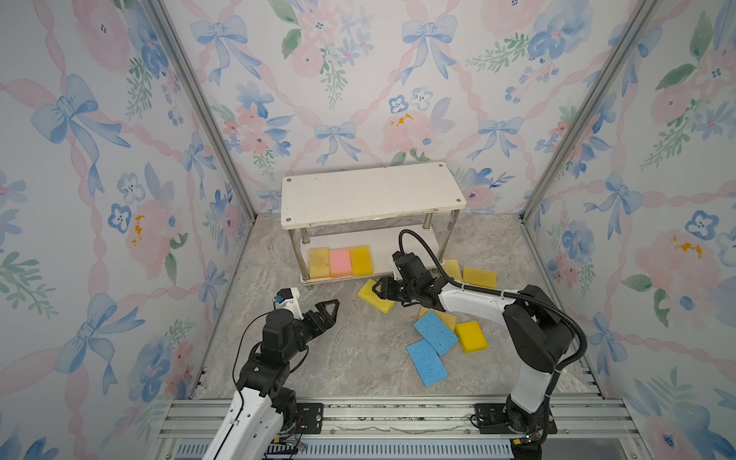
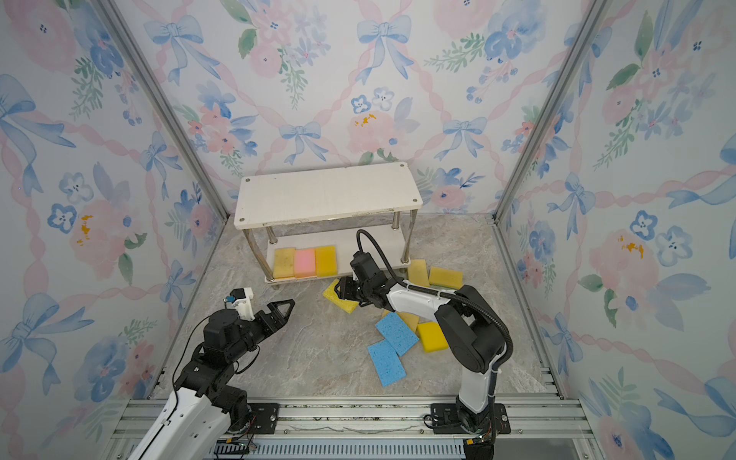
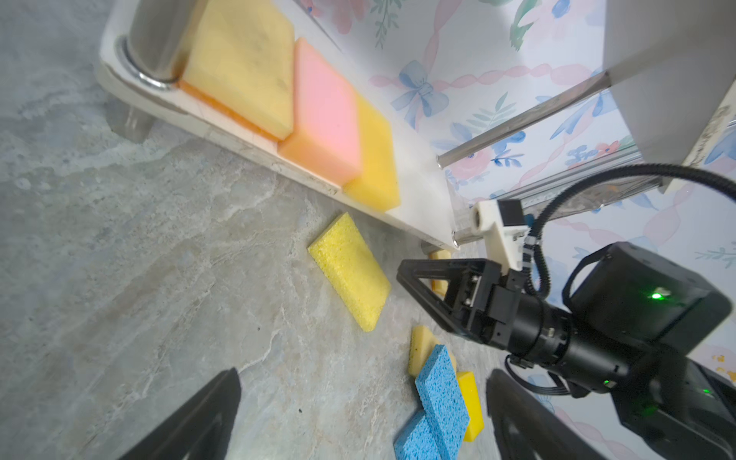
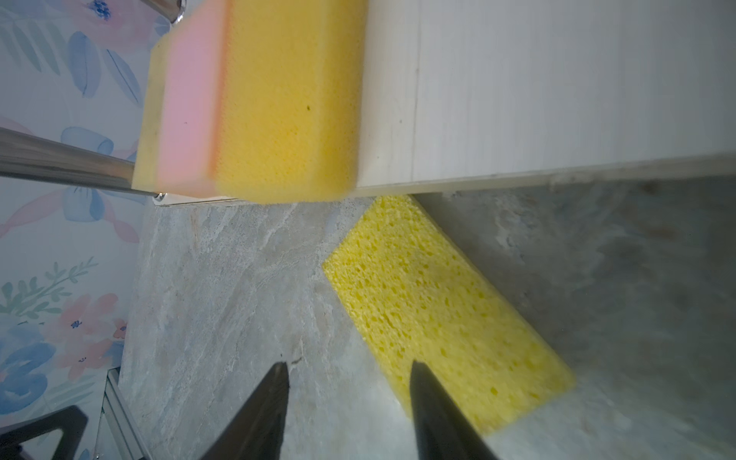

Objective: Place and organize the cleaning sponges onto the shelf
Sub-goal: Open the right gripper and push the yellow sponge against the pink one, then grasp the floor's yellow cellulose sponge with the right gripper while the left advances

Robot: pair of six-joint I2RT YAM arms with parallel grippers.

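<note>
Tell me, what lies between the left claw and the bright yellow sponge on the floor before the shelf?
Nothing. Only bare marble floor separates the left gripper from the bright yellow sponge, as a top view and the left wrist view show.

The little white two-tier shelf (image 1: 370,195) stands on chrome legs against the back wall. At the left end of its lower board, three sponges lie flat in a row, touching: a pale yellow sponge (image 1: 319,263), a pink sponge (image 1: 340,263) and a golden sponge (image 1: 361,261). The rest are on the floor. A bright yellow sponge (image 1: 367,294) lies skewed just in front of the shelf. A flat yellow sponge (image 1: 479,276) and a half-hidden sponge (image 1: 453,269) sit by the right legs. Nearer the front it's a messy heap: the upper blue sponge (image 1: 436,332) overlaps the lower blue sponge (image 1: 427,362) and a cream sponge (image 1: 447,318), with a chunky yellow sponge (image 1: 471,336) touching alongside.
</note>
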